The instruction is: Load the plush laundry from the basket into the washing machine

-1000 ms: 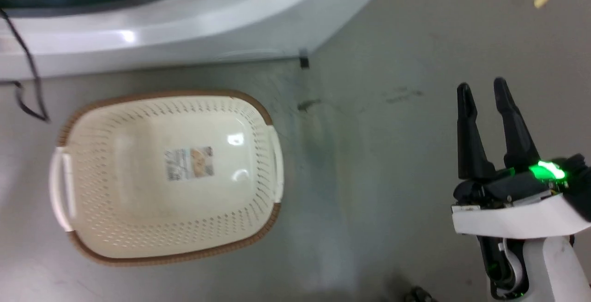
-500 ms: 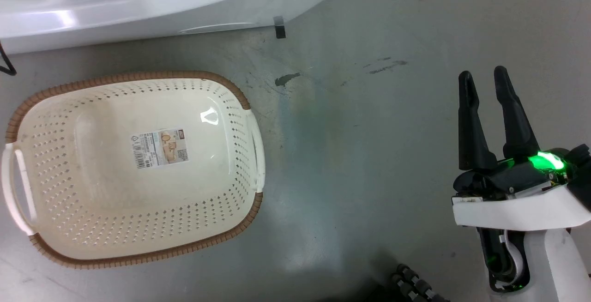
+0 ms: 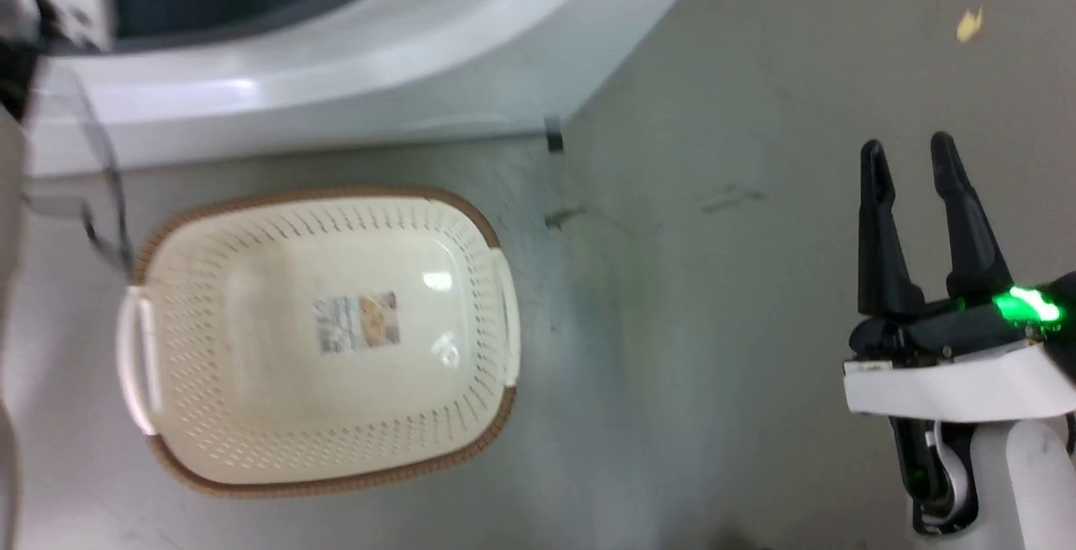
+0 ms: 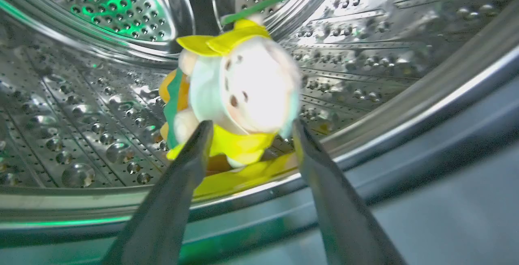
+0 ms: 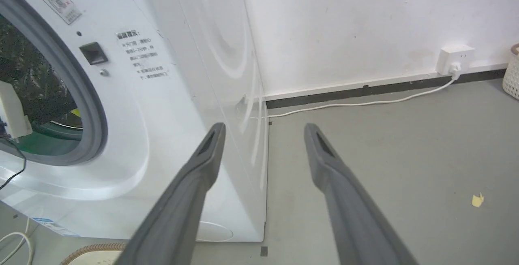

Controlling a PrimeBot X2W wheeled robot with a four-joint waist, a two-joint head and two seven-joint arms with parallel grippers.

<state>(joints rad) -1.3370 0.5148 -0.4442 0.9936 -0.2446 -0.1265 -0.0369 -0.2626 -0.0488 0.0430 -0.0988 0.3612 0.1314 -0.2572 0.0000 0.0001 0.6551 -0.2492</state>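
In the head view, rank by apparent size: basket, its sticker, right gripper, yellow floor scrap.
1. basket
2. right gripper
3. sticker
4. scrap
The right gripper is nearer the camera, so it may look bigger than it is.

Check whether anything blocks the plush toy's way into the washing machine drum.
Nothing visible does. In the left wrist view the plush laundry is already past the grey door seal, inside the steel drum of the washing machine, at the tips of the left gripper.
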